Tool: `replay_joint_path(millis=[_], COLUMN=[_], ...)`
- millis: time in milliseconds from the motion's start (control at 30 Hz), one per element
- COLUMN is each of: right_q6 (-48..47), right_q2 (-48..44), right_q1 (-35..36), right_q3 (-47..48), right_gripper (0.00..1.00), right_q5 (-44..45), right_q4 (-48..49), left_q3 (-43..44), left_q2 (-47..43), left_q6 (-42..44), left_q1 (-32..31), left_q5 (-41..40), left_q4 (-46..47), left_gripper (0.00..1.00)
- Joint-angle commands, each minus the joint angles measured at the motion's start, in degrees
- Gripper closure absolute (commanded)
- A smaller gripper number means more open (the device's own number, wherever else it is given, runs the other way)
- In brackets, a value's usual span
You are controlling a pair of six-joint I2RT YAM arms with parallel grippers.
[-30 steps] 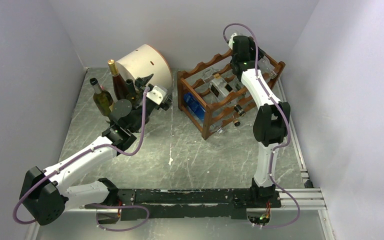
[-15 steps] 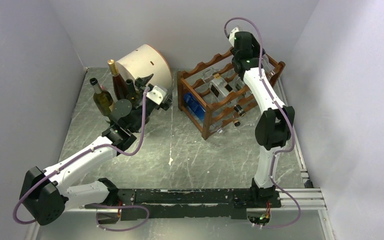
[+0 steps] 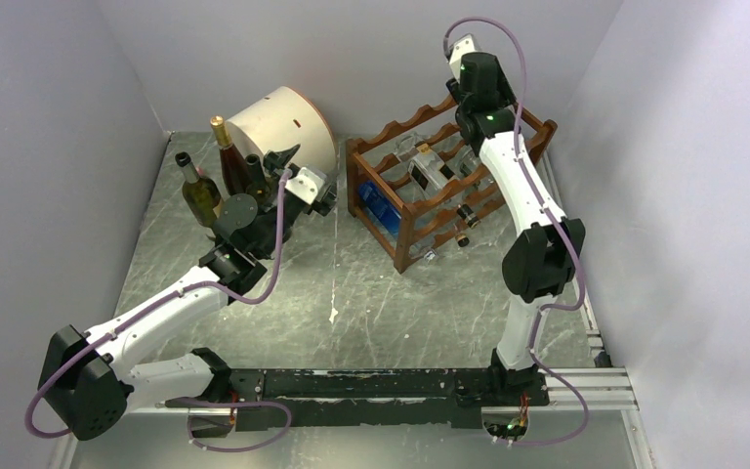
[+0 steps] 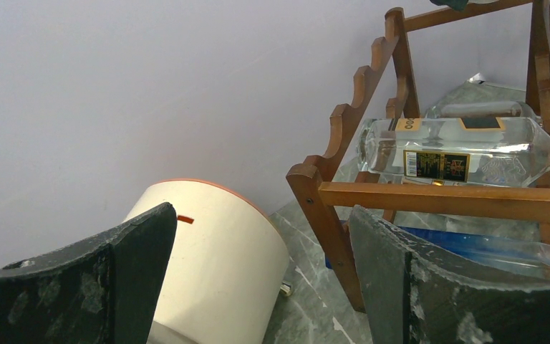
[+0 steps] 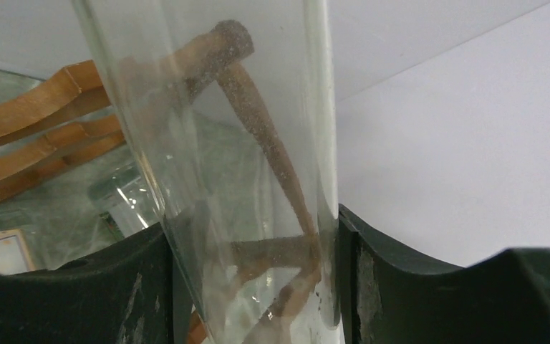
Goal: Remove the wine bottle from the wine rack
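A grey marbled tabletop sits between plain pale walls. At its back right stands the reddish-brown wooden wine rack [image 3: 401,239] with scalloped rails. Above the rack's far right end, the right gripper [image 5: 251,229] is clamped on a clear glass wine bottle [image 5: 215,143], and both black fingers [image 5: 415,287] press against its sides. The rack's wood shows through the glass. Whether the bottle's lower end rests on the rack cannot be told.

A clear labelled bottle [image 4: 465,150] lies in an upper tier of the rack, and a blue bottle [image 3: 379,210] lies at the bottom. To the rack's left the left gripper [image 4: 261,215] hangs spread wide and holds nothing. Behind it a cream cylindrical drum [image 3: 283,127] lies on its side. Beside the drum stand three upright bottles: an olive-green bottle [image 3: 198,191], a brown gold-capped bottle [image 3: 229,156] and a dark bottle [image 3: 254,176].
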Motion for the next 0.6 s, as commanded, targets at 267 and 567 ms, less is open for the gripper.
replay_joint_path(millis=[267,567], right_q6=[15.5,27.2], right_q2=[-2.0,1.3], right_q1=[-0.1,0.0], right_q3=[10.3,24.7], right_gripper=[1.0,1.0], right_q5=[-7.3,-12.4], right_q4=[-8.0,-23.1], left_q3=[1.0,1.1], left_q2=[-0.5,-0.2], left_q6=[-1.4,-1.9], left_q1=[-0.3,-0.3], left_q5=[1.6,1.9], left_q4=[0.6,0.5], left_gripper=[0.07,0.07])
